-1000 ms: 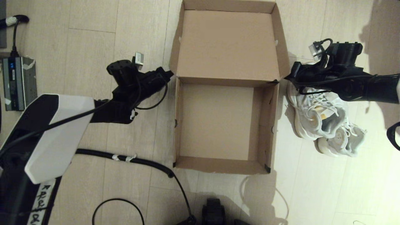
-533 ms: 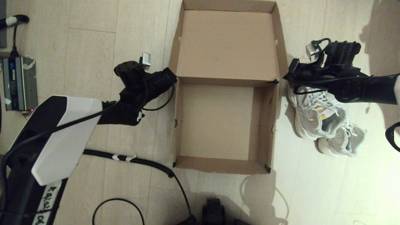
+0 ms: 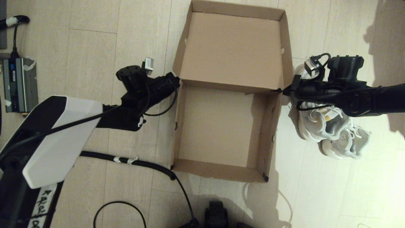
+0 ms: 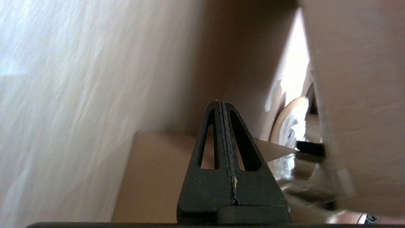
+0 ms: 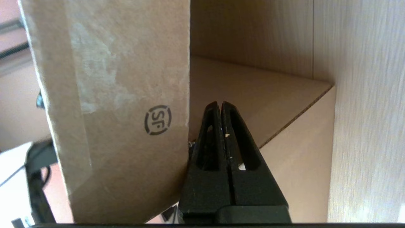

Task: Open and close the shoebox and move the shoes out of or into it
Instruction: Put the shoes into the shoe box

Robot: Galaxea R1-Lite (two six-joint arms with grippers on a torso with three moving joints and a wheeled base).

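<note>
The brown shoebox (image 3: 218, 171) lies open and empty in the middle of the floor, its lid (image 3: 234, 50) folded back on the far side. Shut with nothing held, my left gripper (image 3: 175, 83) touches the box's left hinge corner; the left wrist view has it (image 4: 220, 103) against cardboard (image 4: 152, 177). At the right hinge corner my right gripper (image 3: 286, 91) is shut too, and in the right wrist view it (image 5: 220, 104) lies beside a box wall (image 5: 120, 95) bearing a round stamp. The white shoes (image 3: 329, 126) sit side by side on the floor right of the box, partly under my right arm.
A grey power unit (image 3: 19, 84) lies at the far left of the pale wooden floor. A black corrugated hose (image 3: 126, 160) and a cable loop (image 3: 120, 209) run across the floor near my left arm and the box's front left corner.
My left gripper has moved right to the box's left hinge corner. My right gripper has come nearer along the right side. The box has turned slightly, and the lid has shifted nearer.
</note>
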